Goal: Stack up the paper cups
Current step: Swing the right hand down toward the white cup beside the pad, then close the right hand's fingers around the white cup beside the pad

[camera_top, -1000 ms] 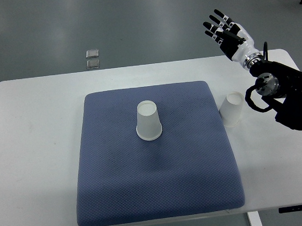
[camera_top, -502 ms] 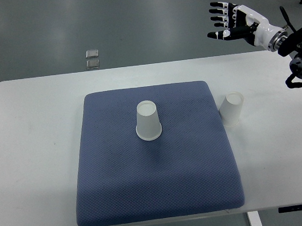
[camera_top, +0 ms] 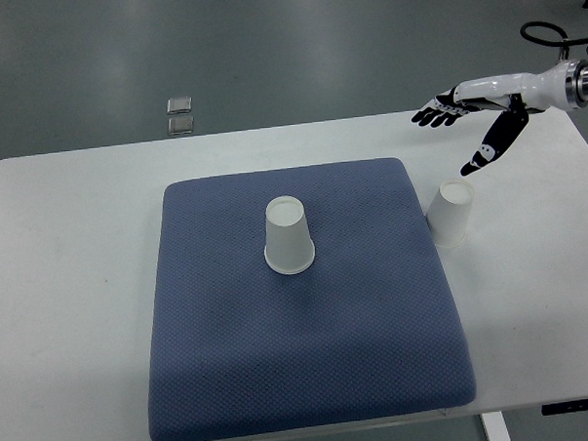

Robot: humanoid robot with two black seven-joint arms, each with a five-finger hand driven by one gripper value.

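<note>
Paper cups, two of them, white and turned upside down, sit on a white rectangular table [camera_top: 70, 230]. One white inverted paper cup [camera_top: 289, 236] stands near the middle of a blue-grey quilted fabric mat [camera_top: 310, 357]; the other white inverted paper cup [camera_top: 451, 214] stands on bare tabletop just beside the mat's right edge. The two are well apart.

From the picture's right edge comes the white-and-black right hand [camera_top: 479, 100], palm down, fingers [camera_top: 434, 113] spread and reaching left, thumb angled down toward the off-mat cup. It holds nothing and hangs above and slightly behind that cup, not touching it. No left arm shows.

These cups look very light and thin-walled, so I judge they would tip or skid at a nudge and crush under a hard squeeze. The sensible hold is around the tapered side wall, near the stiffer closed base on top, with gentle pressure. The off-mat cup seems the likely first pick, to be lowered over the one on the mat.
</note>
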